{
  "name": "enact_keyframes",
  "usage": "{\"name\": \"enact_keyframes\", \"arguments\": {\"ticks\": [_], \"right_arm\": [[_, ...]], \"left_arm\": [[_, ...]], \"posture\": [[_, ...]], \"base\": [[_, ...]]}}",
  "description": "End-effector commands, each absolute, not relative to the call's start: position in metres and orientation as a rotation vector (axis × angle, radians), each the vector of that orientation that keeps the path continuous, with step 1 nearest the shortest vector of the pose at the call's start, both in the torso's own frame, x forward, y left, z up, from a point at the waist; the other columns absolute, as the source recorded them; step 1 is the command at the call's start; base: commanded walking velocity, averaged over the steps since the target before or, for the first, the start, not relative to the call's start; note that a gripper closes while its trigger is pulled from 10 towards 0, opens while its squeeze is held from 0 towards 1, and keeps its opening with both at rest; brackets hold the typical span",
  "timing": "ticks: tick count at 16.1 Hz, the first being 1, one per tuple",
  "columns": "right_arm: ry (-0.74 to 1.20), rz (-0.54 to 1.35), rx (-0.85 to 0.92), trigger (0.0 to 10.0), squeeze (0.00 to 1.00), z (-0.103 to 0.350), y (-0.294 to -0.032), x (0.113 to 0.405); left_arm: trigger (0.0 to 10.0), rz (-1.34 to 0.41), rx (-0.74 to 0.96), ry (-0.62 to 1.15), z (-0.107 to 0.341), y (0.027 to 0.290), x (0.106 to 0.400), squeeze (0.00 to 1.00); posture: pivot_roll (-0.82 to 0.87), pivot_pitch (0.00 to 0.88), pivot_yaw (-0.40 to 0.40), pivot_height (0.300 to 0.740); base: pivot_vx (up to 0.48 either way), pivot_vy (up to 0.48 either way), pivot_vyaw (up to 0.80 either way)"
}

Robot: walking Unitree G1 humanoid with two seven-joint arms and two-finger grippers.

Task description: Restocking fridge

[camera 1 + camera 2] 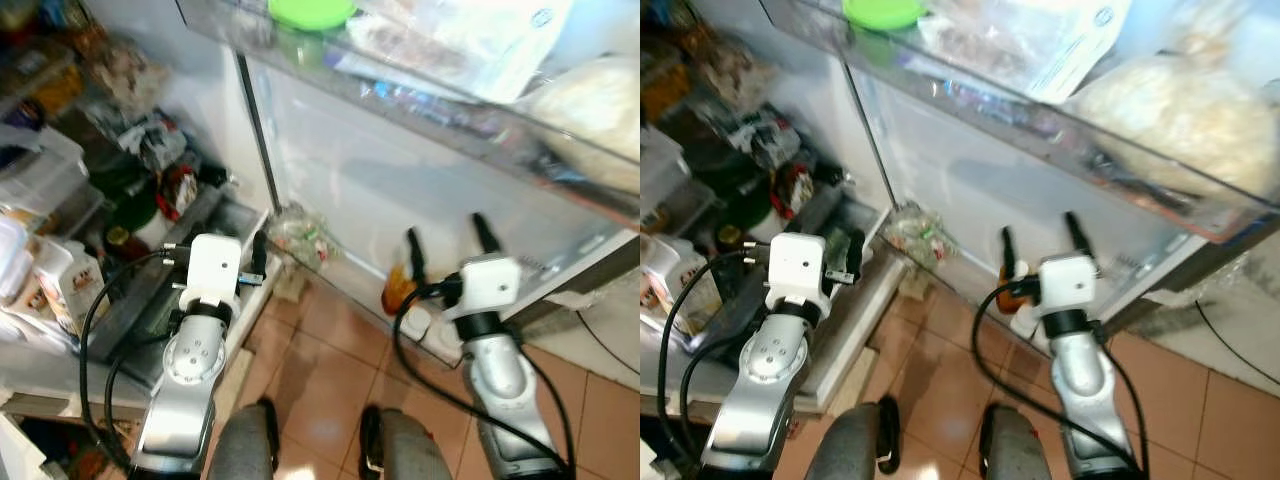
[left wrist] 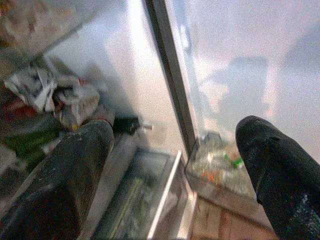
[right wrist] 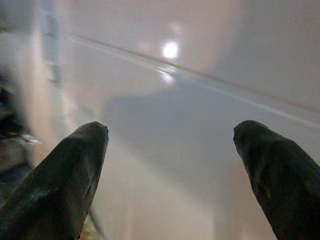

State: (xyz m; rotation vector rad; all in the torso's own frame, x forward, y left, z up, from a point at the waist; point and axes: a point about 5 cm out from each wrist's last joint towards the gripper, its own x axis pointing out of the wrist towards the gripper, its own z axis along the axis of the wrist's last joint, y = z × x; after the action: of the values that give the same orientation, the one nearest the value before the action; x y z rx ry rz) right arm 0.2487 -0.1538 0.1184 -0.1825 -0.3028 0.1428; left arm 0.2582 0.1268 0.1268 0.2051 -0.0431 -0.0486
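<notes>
Terracotta floor tiles [image 1: 330,390] below open white fridge [image 1: 130,200]; my left gripper [image 2: 175,165] and right gripper [image 3: 170,165], both spread and empty, face its clear-plastic door shelf [image 1: 1060,140], presumably ready for restocking.

**Around the open fridge**

Terracotta floor tiles [image 1: 330,380] run under the scene. White-topped containers stand in the door's bottom shelf, next to an orange object [image 1: 397,292] too blurred to identify. A thin black cable [image 1: 605,345] crosses the pale wall on the right. A crumpled clear plastic bag [image 1: 300,238], with bits of red and green showing through it, sits at the foot of the door [image 1: 400,190]. A small scrap of paper [image 1: 291,284] lies on the tiles just beside that bag.
</notes>
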Motion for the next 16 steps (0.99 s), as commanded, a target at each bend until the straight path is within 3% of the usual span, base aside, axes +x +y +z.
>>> {"name": "enact_keyframes", "arguments": {"ticks": [1,2,3,4,5,16], "right_arm": [[-0.299,0.160,-0.175,10.0,1.00,0.119,-0.153,0.248],[-0.303,0.160,-0.177,10.0,1.00,0.121,-0.152,0.253],[-0.303,0.158,-0.187,10.0,0.89,0.123,-0.152,0.257],[-0.293,0.186,-0.172,10.0,0.27,0.124,-0.148,0.260],[-0.298,0.195,-0.183,10.0,0.00,0.126,-0.147,0.261],[-0.031,0.161,-0.169,10.0,0.00,0.100,-0.137,0.278]], "left_arm": [[10.0,-0.044,0.213,-0.026,0.121,0.129,0.259,0.00],[10.0,-0.049,0.213,-0.033,0.120,0.127,0.262,0.00],[10.0,-0.052,0.211,-0.039,0.120,0.126,0.265,0.00],[10.0,-0.052,0.210,-0.046,0.120,0.125,0.267,0.00],[10.0,-0.051,0.210,-0.053,0.121,0.125,0.269,0.00],[10.0,-0.045,0.216,-0.084,0.120,0.129,0.274,0.00]], "posture": [[0.01,0.095,0.046,0.740],[0.01,0.084,0.046,0.740],[0.01,0.073,0.046,0.740],[0.01,0.069,0.046,0.740],[0.01,0.063,0.045,0.740],[0.01,0.050,0.054,0.740]], "base": [[0.000,0.000,0.00],[-0.247,0.000,0.00],[-0.334,0.000,0.00],[-0.330,0.000,0.00],[-0.334,0.000,0.00],[-0.300,0.000,0.00]]}}
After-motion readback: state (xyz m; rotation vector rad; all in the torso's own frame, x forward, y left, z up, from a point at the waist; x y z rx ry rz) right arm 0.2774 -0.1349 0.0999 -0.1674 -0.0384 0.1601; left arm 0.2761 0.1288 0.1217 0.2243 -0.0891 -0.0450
